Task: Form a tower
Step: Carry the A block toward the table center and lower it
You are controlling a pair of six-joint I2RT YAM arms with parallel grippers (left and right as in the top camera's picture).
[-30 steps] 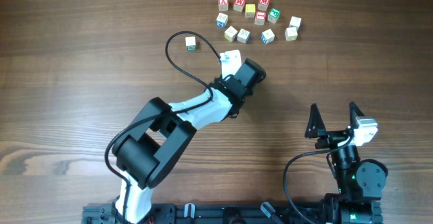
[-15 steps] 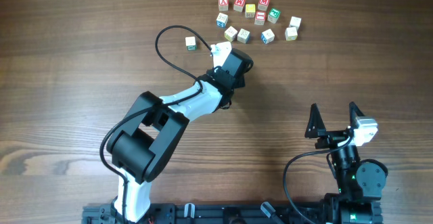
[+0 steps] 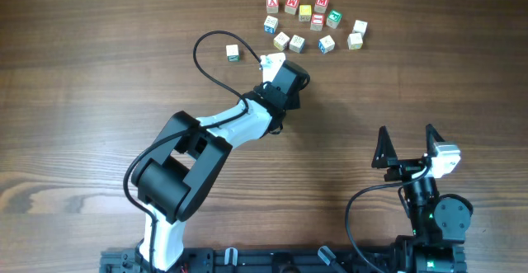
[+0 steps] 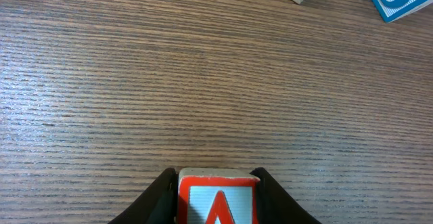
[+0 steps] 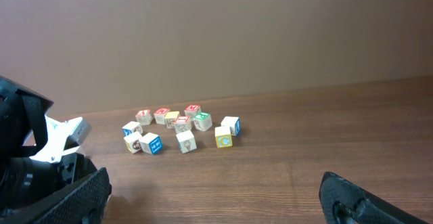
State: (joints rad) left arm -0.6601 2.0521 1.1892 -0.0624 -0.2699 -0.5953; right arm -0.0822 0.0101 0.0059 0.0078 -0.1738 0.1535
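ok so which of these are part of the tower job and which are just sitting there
In the job: red A cube, clamped in the left gripper.
Lying about: cluster of letter cubes, single cube apart from it, open right gripper.

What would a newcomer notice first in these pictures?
First, the cube with a red A, gripped between the left arm's fingers at the bottom of the left wrist view. Next, the cluster of loose letter cubes at the far side of the table, just beyond that arm. The right arm's fingers stand wide open, near the front right.
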